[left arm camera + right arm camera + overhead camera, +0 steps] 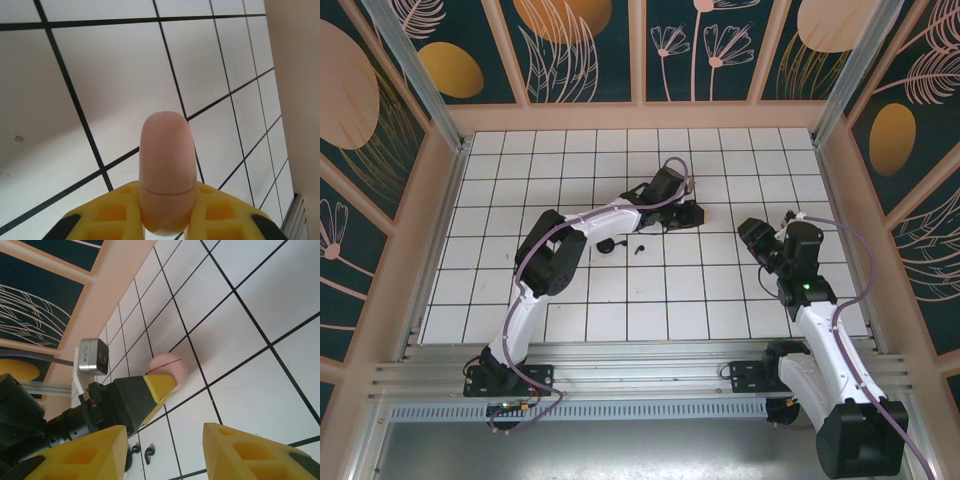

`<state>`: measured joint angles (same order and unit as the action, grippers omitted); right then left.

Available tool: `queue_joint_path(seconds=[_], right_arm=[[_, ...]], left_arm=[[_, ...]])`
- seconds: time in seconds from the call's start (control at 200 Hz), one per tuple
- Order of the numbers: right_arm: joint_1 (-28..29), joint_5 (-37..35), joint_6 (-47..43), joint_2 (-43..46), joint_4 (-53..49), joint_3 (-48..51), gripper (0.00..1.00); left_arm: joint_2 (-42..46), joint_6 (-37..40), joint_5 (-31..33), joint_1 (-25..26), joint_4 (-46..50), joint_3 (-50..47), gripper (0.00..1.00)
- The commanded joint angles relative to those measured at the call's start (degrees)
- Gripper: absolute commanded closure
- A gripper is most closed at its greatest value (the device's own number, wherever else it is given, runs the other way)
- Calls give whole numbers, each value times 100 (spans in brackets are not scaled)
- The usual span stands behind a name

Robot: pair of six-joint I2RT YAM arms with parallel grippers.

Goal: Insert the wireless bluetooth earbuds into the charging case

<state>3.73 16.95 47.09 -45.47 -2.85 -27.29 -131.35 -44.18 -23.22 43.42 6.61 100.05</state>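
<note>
Left gripper (167, 200) pinched pink charging case (166, 155), lid apparently closed. Right gripper (164, 435) spread, empty, facing case. Earbuds (148, 455) lay on table (720, 300) near left gripper. Step: holding case ready. Next probably calls for opening lid, then picking up an earbud

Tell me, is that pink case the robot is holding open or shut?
Shut. The pink case, clamped in the left gripper, shows only a thin closed seam, no raised lid.

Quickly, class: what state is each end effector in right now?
Left end effector: closed on the pink charging case.
Right end effector: open, holding nothing.
</note>
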Motion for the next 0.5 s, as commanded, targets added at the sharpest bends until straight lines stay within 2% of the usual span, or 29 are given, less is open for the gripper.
queue_joint_path(seconds=[0.0, 0.495], right_arm=[[-52, -51, 109, 65, 237, 66, 55], [-51, 80, 228, 30, 295, 121, 56]], left_arm=[[-121, -206, 196, -7, 386, 134, 97], [-327, -169, 588, -6, 751, 6, 89]])
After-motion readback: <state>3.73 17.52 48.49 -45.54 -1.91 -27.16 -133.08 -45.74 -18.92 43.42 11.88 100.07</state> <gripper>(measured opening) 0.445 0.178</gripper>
